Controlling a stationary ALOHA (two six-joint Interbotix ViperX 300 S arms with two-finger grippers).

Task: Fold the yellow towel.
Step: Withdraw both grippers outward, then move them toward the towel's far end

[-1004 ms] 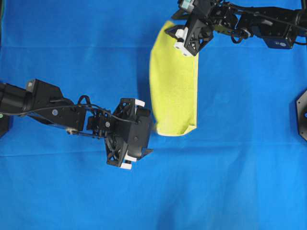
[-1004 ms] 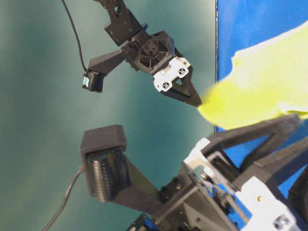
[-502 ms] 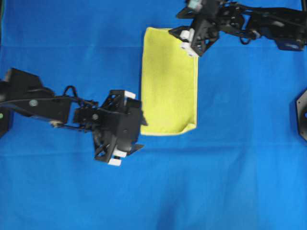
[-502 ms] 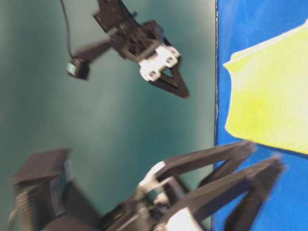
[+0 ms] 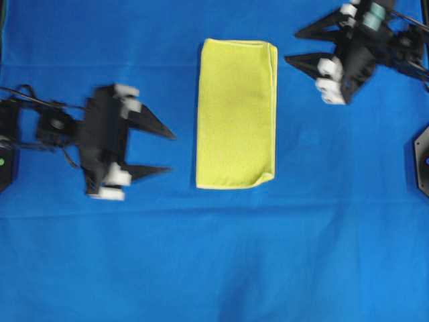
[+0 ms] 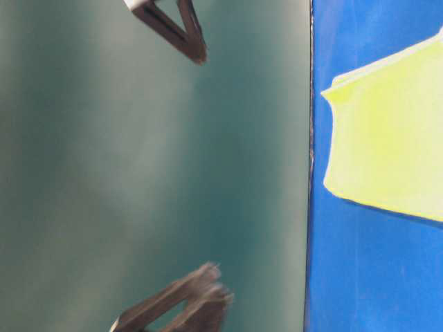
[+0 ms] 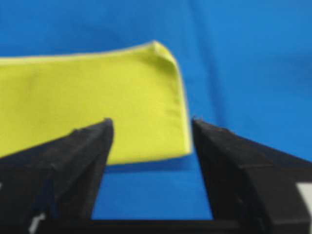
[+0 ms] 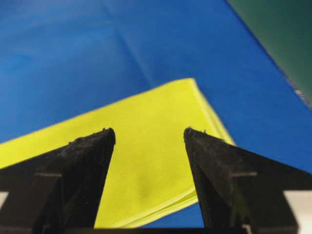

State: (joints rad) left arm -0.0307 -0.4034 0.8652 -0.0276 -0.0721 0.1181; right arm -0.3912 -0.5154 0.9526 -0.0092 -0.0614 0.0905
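A large blue cloth (image 5: 221, 255) fills the overhead frame. A black mount (image 5: 422, 161) sits at the right edge.

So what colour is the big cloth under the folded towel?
Bright blue. The large blue cloth lying under the folded yellow-green towel shows best in the overhead view.

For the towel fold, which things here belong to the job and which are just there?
Part of the job:
yellow towel, folded into a narrow rectangle
left gripper, open, empty
right gripper, open, empty

Just there:
blue cloth under everything
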